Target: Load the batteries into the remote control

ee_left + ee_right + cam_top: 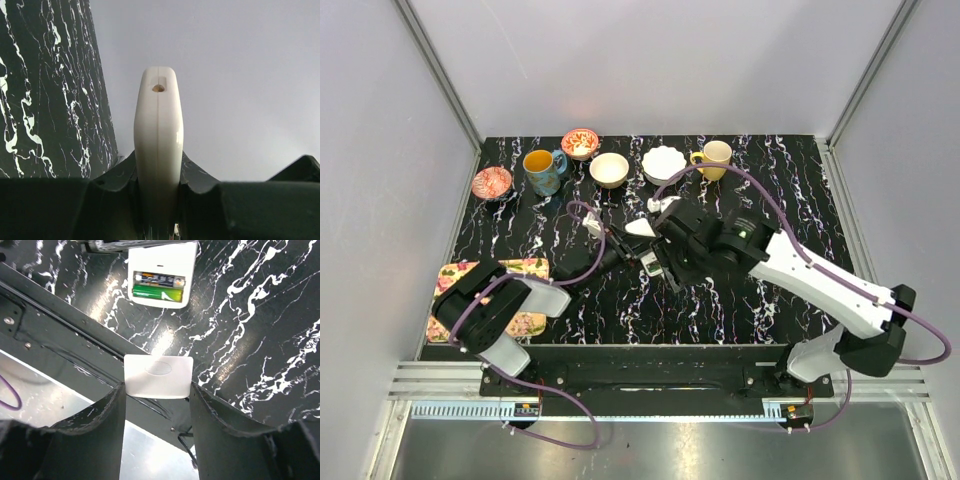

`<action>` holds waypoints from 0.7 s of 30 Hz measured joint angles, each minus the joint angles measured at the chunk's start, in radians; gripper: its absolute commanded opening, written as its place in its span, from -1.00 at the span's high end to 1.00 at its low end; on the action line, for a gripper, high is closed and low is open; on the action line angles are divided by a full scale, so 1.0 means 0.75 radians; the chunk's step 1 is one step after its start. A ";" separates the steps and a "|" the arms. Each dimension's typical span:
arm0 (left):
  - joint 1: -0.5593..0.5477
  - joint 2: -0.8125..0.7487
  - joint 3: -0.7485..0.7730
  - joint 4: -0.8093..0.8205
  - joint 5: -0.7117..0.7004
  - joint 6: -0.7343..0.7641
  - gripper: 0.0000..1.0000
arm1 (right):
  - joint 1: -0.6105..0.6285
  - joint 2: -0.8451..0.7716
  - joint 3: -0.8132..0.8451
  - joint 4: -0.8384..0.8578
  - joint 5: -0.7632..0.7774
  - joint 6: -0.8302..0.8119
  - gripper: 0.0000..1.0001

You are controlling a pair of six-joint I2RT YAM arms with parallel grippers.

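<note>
The white remote control (158,125) stands edge-on in my left gripper (158,165), which is shut on its lower end. In the right wrist view the remote control (161,275) shows its open compartment with one black and one green battery (159,286) lying inside. My right gripper (157,390) is shut on the thin white back-cover panel (158,376), which it holds by its side edges a short way below the compartment. From above, both grippers meet mid-table around the remote control (649,263).
Along the back of the table stand a red patterned saucer (492,183), a blue mug (542,170), a red bowl (580,143), a cream bowl (609,169), a white scalloped bowl (664,164) and a yellow cup (715,158). A floral mat (525,268) lies at the left.
</note>
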 measured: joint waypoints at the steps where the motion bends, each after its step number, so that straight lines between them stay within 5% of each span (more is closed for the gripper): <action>1: -0.014 0.023 0.018 0.000 -0.017 -0.011 1.00 | -0.001 0.023 0.023 -0.026 -0.002 -0.014 1.00; 21: -0.108 0.222 0.039 -0.003 -0.185 -0.138 1.00 | -0.107 0.325 0.061 -0.136 -0.177 -0.199 1.00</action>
